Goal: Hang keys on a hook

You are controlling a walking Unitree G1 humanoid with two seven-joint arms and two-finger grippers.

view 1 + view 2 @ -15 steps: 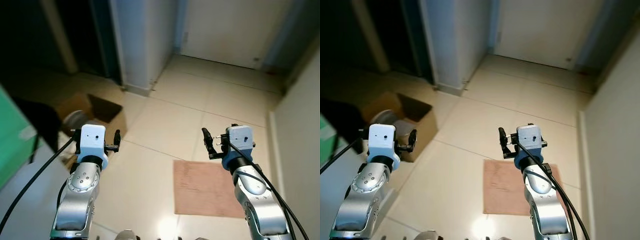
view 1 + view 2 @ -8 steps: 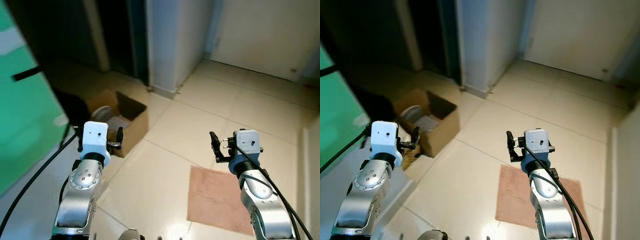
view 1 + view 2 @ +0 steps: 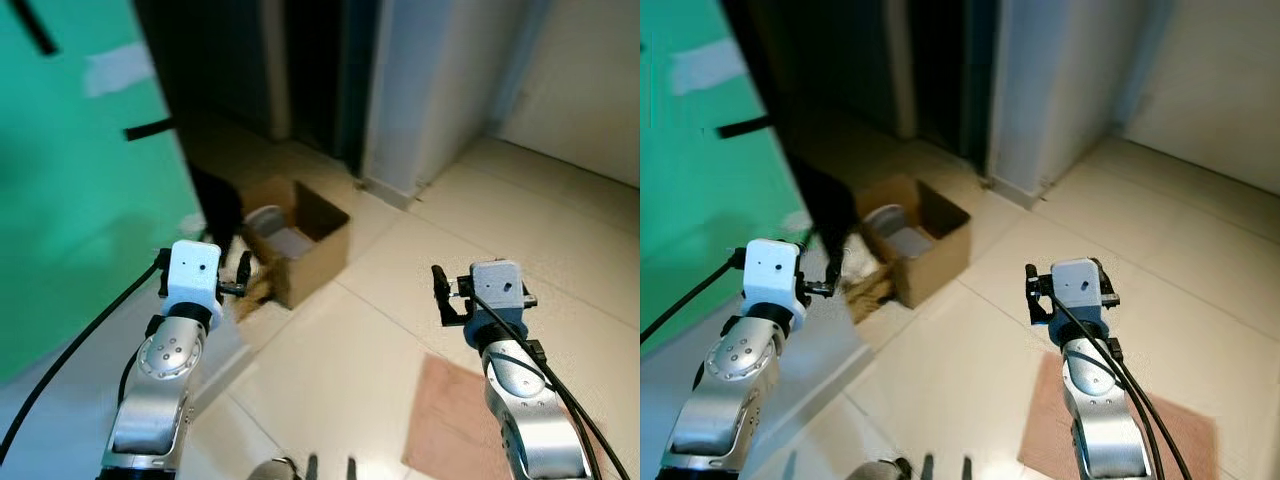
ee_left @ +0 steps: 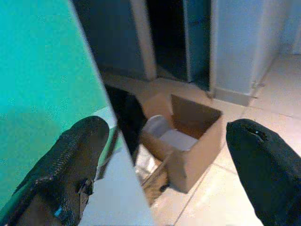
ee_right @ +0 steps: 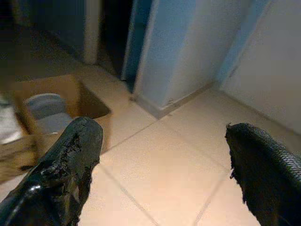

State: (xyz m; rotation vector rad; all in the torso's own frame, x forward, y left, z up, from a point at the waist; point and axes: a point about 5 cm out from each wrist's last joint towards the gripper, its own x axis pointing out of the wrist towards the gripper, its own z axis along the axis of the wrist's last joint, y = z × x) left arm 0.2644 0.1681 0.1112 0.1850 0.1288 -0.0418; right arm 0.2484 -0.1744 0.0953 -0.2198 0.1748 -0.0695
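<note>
The tiled floor (image 3: 400, 330) is bright and slightly glossy, washed pale toward the right. The doorway (image 3: 310, 70) behind the cardboard box (image 3: 300, 240) is deep in shadow, almost black. The green panel (image 3: 80, 170) is soft and smeared. In the wrist views the black fingers (image 4: 70, 169) are large and fairly sharp, and the right one is dimmer and grainier.
</note>
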